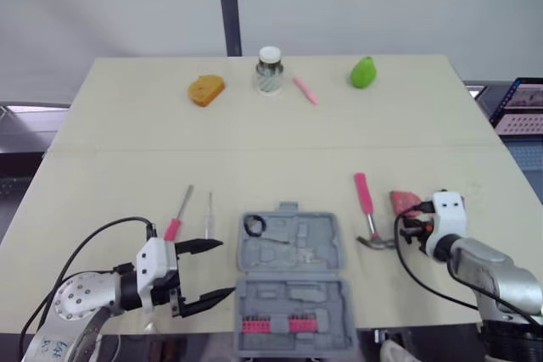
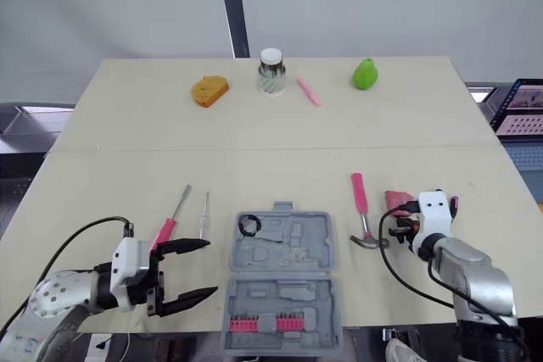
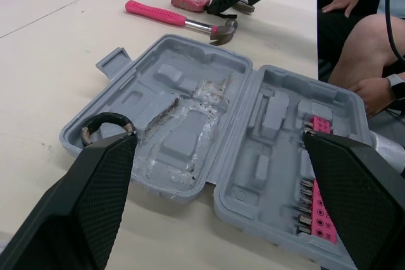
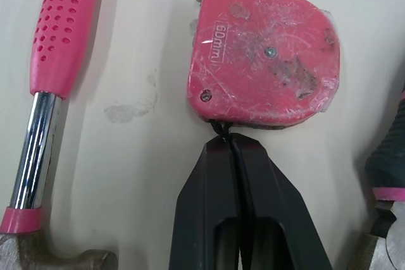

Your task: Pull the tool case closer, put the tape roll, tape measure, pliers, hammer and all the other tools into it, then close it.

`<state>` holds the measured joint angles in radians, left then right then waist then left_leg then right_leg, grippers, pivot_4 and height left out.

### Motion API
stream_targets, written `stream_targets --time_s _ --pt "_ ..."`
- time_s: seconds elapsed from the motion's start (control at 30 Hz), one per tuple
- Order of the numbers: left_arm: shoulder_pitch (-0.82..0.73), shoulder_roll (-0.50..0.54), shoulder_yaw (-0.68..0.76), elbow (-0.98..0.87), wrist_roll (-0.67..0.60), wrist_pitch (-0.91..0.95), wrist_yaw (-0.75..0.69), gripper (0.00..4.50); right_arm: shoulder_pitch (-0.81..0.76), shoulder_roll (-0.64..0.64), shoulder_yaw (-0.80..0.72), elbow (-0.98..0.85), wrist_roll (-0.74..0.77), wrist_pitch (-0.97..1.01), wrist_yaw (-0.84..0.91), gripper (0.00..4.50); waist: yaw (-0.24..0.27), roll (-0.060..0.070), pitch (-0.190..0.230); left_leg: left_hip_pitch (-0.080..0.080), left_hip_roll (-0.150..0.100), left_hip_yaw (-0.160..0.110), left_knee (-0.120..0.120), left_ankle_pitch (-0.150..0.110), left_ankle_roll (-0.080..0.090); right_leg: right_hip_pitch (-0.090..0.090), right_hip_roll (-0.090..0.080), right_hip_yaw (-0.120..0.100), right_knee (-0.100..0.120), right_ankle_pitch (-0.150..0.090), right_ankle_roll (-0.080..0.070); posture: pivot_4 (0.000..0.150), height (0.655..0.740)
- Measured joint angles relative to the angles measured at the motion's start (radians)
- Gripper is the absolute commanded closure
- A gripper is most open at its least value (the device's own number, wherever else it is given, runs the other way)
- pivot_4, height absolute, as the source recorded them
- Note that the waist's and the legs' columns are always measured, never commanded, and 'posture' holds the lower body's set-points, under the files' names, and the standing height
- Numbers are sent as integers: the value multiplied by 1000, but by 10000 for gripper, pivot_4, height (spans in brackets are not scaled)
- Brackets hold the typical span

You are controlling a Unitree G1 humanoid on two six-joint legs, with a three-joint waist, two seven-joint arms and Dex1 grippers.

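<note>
The grey tool case (image 1: 293,281) lies open near the table's front edge. A black tape roll (image 1: 254,225) sits in its far left pocket and pink bits (image 1: 270,325) line the near half. My left gripper (image 1: 212,273) is open just left of the case, fingers (image 3: 95,175) wide apart. The pink hammer (image 1: 366,209) lies to the right of the case, with the red tape measure (image 4: 262,55) beyond it. My right gripper (image 4: 226,140) is shut at the tape measure's near edge, pinching its thin black cord. The pliers (image 4: 386,181) lie just beside it. Two screwdrivers (image 1: 178,214) rest left of the case.
At the table's far side stand an orange bread piece (image 1: 206,89), a glass jar (image 1: 270,69), a pink pen (image 1: 305,90) and a green pear (image 1: 363,72). A laptop (image 1: 519,108) sits off the right edge. A seated person (image 3: 361,42) is near the front right.
</note>
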<state>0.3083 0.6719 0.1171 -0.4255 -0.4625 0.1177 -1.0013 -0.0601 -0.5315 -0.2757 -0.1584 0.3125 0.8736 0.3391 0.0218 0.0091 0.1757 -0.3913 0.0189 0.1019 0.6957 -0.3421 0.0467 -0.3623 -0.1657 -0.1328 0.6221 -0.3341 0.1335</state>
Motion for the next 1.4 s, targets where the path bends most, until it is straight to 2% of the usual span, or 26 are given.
stream_targets --time_s 0.5,0.87,1.4 --pt "-26 9 -3 3 -3 1 -28 0 205 -27 -51 -209 69 113 20 44875 2 0 0 0 0 -1 -4 0 0 1 -1 0 -3 0 0 1500 6950" --pt "-65 9 -23 14 -4 3 -59 0 392 26 -103 -416 115 218 12 44875 2 1 0 0 2 -1 -6 0 -3 1 -1 1 -8 0 0 1500 6950" --pt "-81 9 -45 41 -6 6 -84 0 512 75 -143 -544 152 303 5 44875 2 1 0 0 3 0 -12 2 -5 0 0 1 -11 0 0 1500 6950"
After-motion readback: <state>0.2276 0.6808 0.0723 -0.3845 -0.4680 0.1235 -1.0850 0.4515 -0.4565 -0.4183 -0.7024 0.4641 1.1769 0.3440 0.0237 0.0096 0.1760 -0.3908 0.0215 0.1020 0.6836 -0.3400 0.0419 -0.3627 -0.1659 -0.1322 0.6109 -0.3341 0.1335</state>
